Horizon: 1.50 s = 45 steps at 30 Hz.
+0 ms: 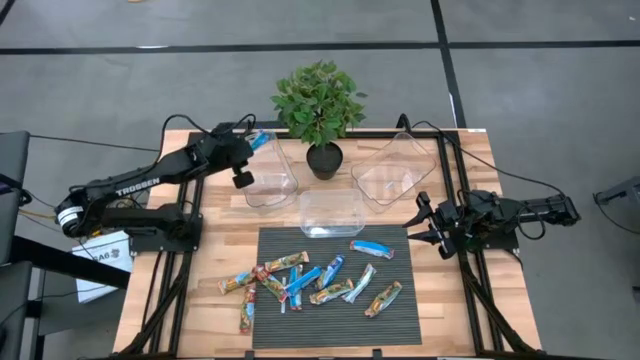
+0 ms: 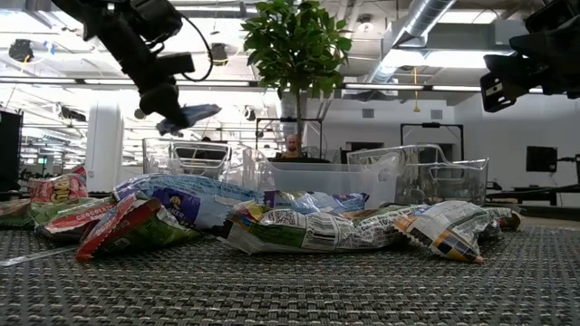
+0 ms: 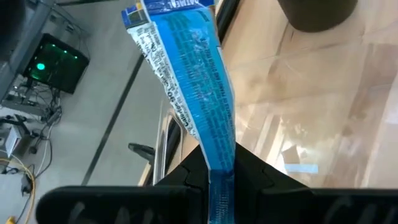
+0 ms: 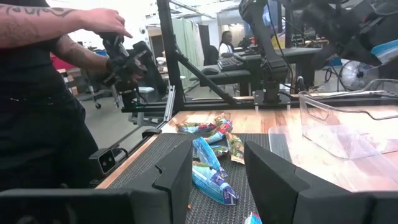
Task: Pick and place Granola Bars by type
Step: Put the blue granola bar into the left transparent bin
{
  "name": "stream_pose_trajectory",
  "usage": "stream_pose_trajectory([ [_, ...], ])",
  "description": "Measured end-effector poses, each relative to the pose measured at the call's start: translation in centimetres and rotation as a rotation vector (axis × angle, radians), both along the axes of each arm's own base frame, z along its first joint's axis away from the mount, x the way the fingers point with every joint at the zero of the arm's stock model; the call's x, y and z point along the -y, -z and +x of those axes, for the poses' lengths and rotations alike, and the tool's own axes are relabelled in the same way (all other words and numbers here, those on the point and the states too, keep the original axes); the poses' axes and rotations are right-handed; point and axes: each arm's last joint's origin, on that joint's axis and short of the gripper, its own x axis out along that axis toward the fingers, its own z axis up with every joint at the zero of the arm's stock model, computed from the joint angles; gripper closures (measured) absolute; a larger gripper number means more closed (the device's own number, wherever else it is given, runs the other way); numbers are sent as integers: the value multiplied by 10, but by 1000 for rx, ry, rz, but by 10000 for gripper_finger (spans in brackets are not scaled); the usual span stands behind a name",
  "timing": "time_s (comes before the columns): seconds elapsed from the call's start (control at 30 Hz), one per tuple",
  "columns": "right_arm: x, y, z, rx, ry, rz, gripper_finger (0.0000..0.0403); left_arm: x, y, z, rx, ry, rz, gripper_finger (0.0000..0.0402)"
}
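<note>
My left gripper (image 1: 250, 148) hangs over the far left of the table, shut on a blue granola bar (image 1: 262, 139) above the far rim of the left clear tub (image 1: 271, 180). The low view shows that bar (image 2: 194, 115) well above the tubs. Several more granola bars lie flat on the dark ribbed mat (image 1: 335, 310): blue ones (image 1: 330, 270), red-orange-yellow ones (image 1: 240, 282) and green-gold ones (image 1: 383, 298). At the table's right edge, my right gripper (image 1: 418, 226) waits open with nothing between its fingers (image 4: 214, 180). My left gripper pinches the blue bar by one end of its wrapper (image 3: 219, 163) between its two fingers (image 3: 186, 177). The fingers come from the table's left, slanting downward, and lie along the bar. The bar sticks out ahead of the fingertips, lifted clear above the left tub.
A middle clear tub (image 1: 331, 213) and a right clear tub (image 1: 395, 172) stand beyond the mat. A potted plant (image 1: 320, 105) stands at the far middle, between the left and right tubs. A person (image 4: 43, 93) stands beside the table, one hand (image 4: 106, 22) raised.
</note>
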Motion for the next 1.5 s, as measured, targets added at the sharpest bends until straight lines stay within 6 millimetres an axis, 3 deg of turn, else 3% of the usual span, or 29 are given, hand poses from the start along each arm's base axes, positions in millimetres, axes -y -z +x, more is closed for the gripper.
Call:
stream_pose_trajectory([
  [0.33, 0, 0, 0, 0, 0, 0, 264, 0, 2, 0, -7, -3, -10, 371],
  [0.8, 0, 0, 0, 0, 0, 0, 265, -13, 52, 21, -140, -69, -216, 371],
  [1.13, 0, 0, 0, 0, 0, 0, 264, -18, 56, 21, -169, -114, -198, 370],
  [1.5, 0, 0, 0, 0, 0, 0, 264, -18, 56, 21, -170, -110, -201, 307],
])
